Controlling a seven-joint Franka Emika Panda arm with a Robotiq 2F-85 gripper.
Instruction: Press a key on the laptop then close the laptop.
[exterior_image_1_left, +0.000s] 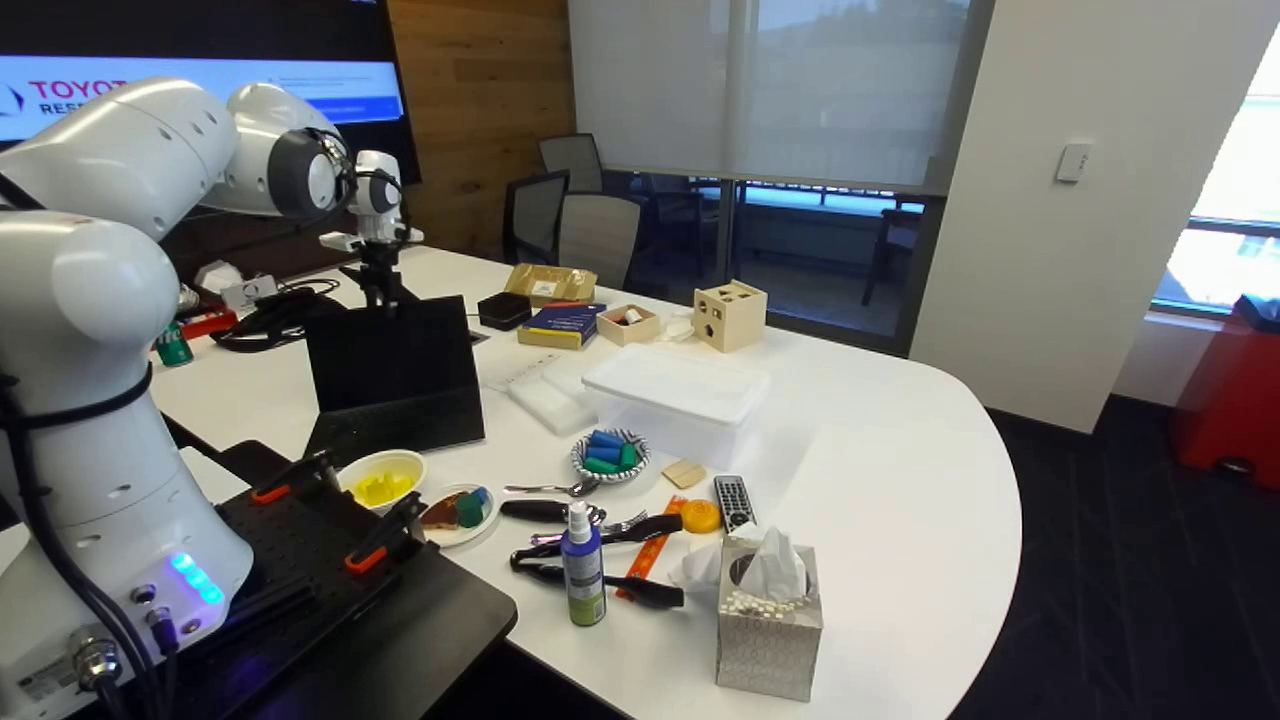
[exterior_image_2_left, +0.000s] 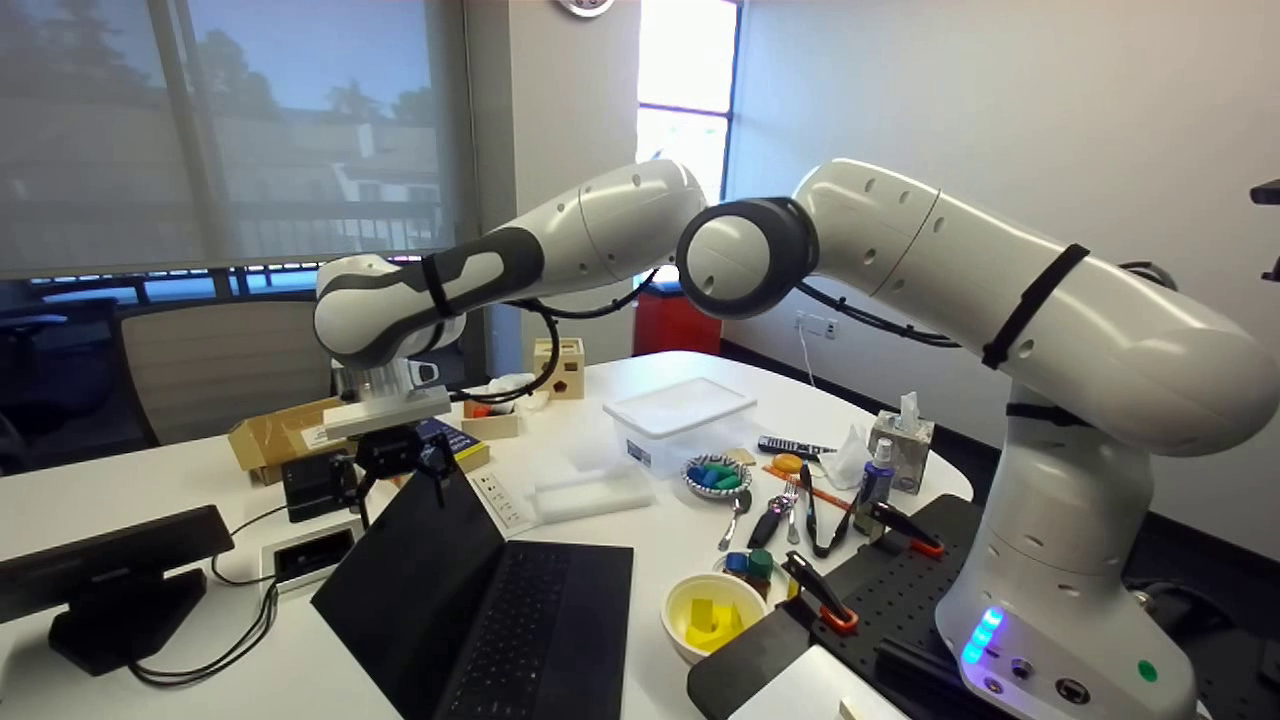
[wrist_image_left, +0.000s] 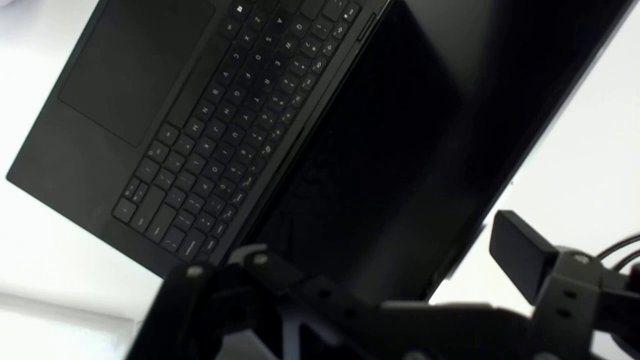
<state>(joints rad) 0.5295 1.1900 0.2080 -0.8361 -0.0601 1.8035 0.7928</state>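
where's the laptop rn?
In an exterior view, the laptop stands open at lower left, left of the yellow-filled bowl; the tool is near the laptop's top edge.

Wall screen (exterior_image_1_left: 350, 70) in an exterior view: red "TOYOT", dark "RES" under it, rest blocked; smaller lines unreadable. Laptop (wrist_image_left: 305, 150) in wrist view: QWERTY letters legible, digits 2–6 toward the hinge edge, Windows logo key (wrist_image_left: 240, 9) in the row nearest the front edge. Spray bottle (exterior_image_1_left: 584, 575) toward the near edge of the table (exterior_image_1_left: 880, 450): label too small.
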